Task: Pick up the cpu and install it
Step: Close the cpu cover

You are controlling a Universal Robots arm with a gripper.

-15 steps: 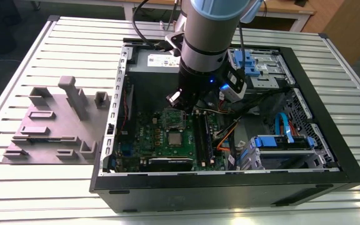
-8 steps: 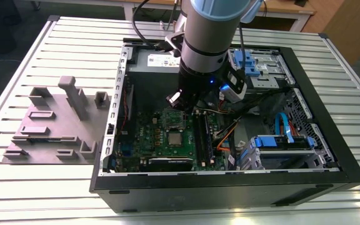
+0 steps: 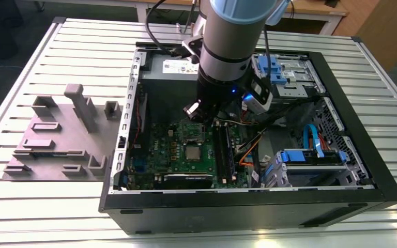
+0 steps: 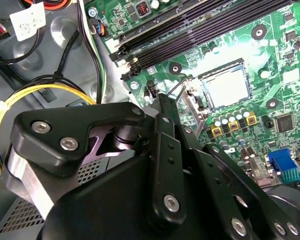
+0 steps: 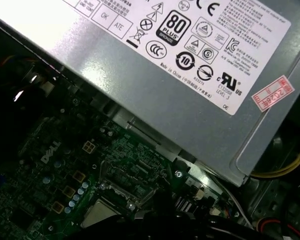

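Your arm reaches down into an open case that lies on a slatted table. The cpu sits flat in the socket near the middle of the green board, silvery top up. The gripper hangs close over the board, between the socket and the power box, apart from the cpu. It is clenched shut, and nothing shows in its grasp.

Judging from this, the picking and placing look done and the work stands at seating the chip. Any further move calls for a straight, gentle path, because a metal frame piece at the socket's edge seems to stand raised just beside the gripper.

The second wrist view gives you the cpu whole and square in its socket, with the memory slots beyond and a yellow cable off the board. The first wrist view adds the labelled side of the power box along the board's edge, and a corner of the cpu. The exterior view adds a grey fixture on the table at the exterior view's left.
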